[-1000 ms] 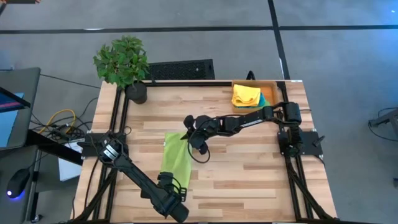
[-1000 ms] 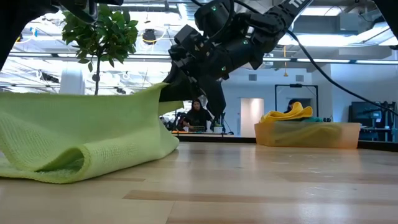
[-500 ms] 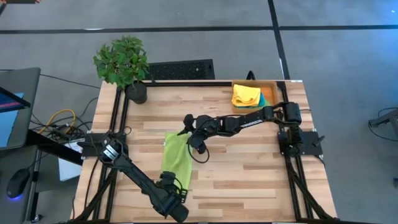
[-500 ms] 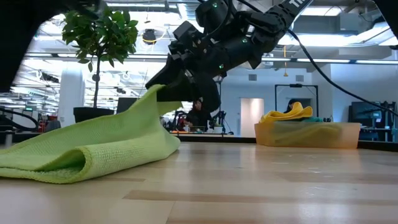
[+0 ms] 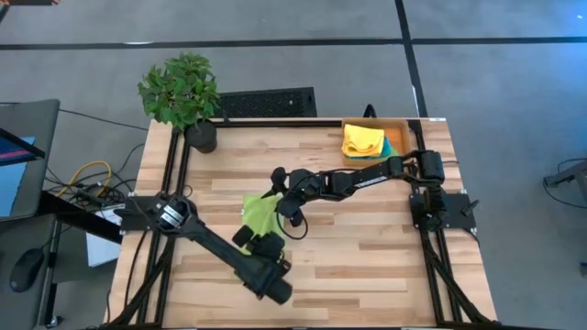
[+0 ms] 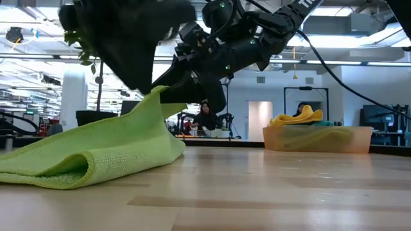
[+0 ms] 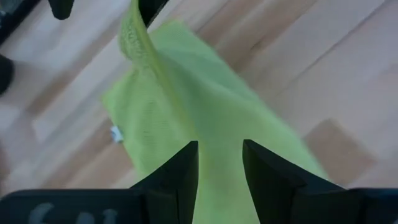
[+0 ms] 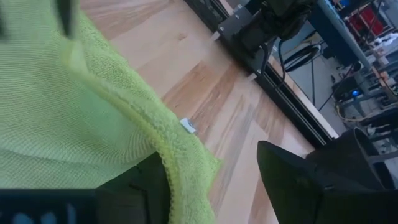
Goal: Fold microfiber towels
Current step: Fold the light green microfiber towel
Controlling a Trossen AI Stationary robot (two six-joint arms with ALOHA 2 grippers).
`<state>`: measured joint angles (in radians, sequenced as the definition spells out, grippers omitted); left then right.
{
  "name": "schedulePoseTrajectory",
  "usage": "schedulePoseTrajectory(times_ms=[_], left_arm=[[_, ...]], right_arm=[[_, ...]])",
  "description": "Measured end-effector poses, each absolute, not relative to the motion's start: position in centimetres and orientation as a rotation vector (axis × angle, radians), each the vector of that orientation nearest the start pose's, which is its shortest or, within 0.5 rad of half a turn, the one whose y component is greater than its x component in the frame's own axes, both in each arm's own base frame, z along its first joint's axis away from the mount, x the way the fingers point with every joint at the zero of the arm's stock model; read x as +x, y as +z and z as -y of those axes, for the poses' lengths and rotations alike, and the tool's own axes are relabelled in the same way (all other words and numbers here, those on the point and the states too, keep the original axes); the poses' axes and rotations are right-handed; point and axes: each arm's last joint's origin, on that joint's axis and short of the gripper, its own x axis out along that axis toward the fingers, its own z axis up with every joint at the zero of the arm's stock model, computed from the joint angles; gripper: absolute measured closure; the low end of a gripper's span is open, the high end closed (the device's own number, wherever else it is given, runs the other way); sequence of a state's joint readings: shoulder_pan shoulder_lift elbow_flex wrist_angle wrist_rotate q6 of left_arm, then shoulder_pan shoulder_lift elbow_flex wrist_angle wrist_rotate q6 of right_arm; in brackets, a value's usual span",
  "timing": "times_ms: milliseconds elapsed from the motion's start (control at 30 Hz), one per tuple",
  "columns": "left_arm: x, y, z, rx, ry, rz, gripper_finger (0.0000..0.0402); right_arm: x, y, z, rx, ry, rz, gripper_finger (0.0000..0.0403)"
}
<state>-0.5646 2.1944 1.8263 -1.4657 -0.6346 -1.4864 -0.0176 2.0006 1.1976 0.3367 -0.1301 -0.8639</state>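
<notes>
A lime microfiber towel lies doubled over on the middle of the table, with its fold toward the near edge. Its far corner stands raised at my right gripper, which is open. My left gripper is open and hovers over the towel's near part, fingers pointing down, with the cloth showing between them. A yellow towel and a teal towel lie in the orange tray at the far right. My right gripper is open, and the towel's raised far edge lies against the inner side of one finger. The fingers come slanting down from the table's right side. That corner stays up off the table while the towel's other parts lie on the wood.
A potted plant stands at the far left corner. The orange tray sits at the far right. Bare wood lies to the right of the towel. People show in the room beyond the table.
My left gripper has let go of the towel's near end, which has dropped flat onto the table. It has then risen and gone toward the far edge, over the towel. My right gripper has stayed in place with the far corner still raised.
</notes>
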Motion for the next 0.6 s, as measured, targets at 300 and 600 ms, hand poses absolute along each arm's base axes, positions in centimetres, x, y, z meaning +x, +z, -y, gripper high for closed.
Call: schedulePoseTrajectory(times_ms=[300,600], left_arm=[[35.4,18.6,17.4,-0.089,1.018,-1.136,0.0283],[35.2,18.9,16.1,-0.048,1.081,-1.174,0.0283]], right_arm=[[42.9,16.4,0.4,-0.81,0.31,-0.401,0.0163],[42.9,16.4,0.3,-0.81,0.312,-0.401,0.0163]])
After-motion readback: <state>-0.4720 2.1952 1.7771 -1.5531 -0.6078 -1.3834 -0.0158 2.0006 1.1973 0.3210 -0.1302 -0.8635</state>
